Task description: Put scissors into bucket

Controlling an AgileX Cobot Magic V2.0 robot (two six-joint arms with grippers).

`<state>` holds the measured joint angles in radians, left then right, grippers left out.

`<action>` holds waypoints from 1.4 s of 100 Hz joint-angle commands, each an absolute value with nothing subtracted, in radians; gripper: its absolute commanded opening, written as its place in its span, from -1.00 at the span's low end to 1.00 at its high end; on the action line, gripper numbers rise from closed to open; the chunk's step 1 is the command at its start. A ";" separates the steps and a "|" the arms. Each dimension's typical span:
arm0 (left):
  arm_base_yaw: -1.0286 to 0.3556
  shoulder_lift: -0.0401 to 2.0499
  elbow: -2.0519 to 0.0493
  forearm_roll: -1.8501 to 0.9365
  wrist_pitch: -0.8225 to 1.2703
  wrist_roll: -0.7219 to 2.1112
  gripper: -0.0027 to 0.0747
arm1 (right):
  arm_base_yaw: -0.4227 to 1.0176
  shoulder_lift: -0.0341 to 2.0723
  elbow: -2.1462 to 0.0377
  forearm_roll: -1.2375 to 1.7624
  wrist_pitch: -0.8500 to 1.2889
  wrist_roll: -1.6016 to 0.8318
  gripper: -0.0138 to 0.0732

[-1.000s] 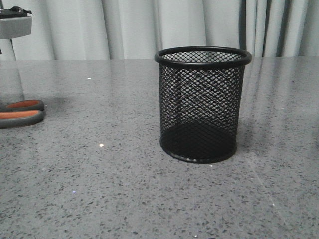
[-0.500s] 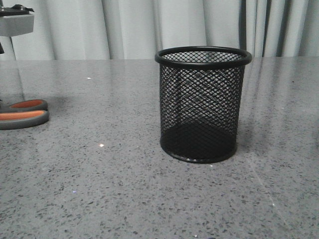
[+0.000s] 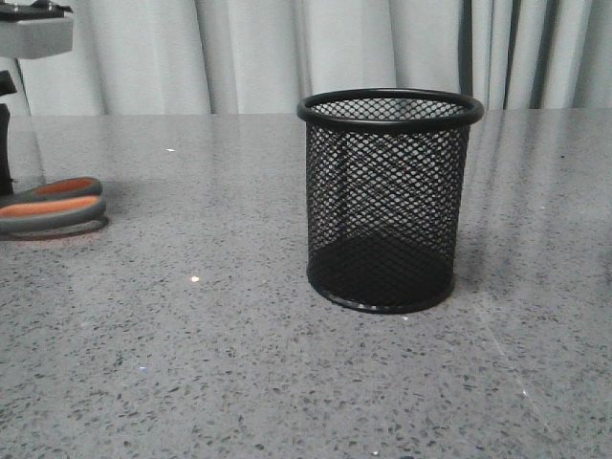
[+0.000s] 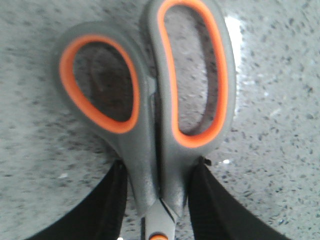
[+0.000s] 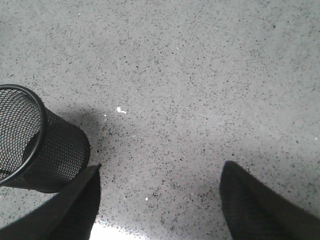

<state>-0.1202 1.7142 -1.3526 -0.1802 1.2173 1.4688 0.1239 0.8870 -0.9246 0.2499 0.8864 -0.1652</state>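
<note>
The black wire-mesh bucket stands upright on the grey table, centre right in the front view. It also shows in the right wrist view. The scissors, dark grey handles lined in orange, are at the far left, lifted a little off the table with a shadow under them. In the left wrist view my left gripper is shut on the scissors, its fingers pressing the handle necks just above the orange pivot screw. The blades are hidden. My right gripper is open and empty above bare table beside the bucket.
The speckled grey table stretches all round the bucket. Pale curtains hang behind its far edge. Part of my left arm shows at the top left of the front view.
The scissors' handles have moved right and risen off the table, leaving a shadow below. The left arm has shifted right with them. The bucket has not moved.
</note>
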 commanded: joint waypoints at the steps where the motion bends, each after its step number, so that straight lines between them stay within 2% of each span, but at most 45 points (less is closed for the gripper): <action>1: -0.127 1.675 -1.398 -0.213 1.277 1.449 -0.58 | 0.124 0.885 -0.960 0.261 0.832 -0.173 0.37; 78: -0.143 1.594 -1.585 -0.350 1.277 1.420 -0.58 | 0.124 0.885 -0.960 0.343 0.776 -0.204 0.37; 112: -0.310 1.552 -1.729 -0.350 1.277 1.399 -0.58 | 0.124 0.885 -0.960 0.746 0.716 -0.435 0.37; 140: -0.478 1.552 -1.850 -0.341 1.275 1.379 -0.58 | 0.124 0.885 -0.965 0.960 0.714 -0.524 0.37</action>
<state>-0.4293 1.6009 -1.7945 -0.3085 1.2538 1.3968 0.1239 0.8870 -0.9246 0.8534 0.7660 -0.4812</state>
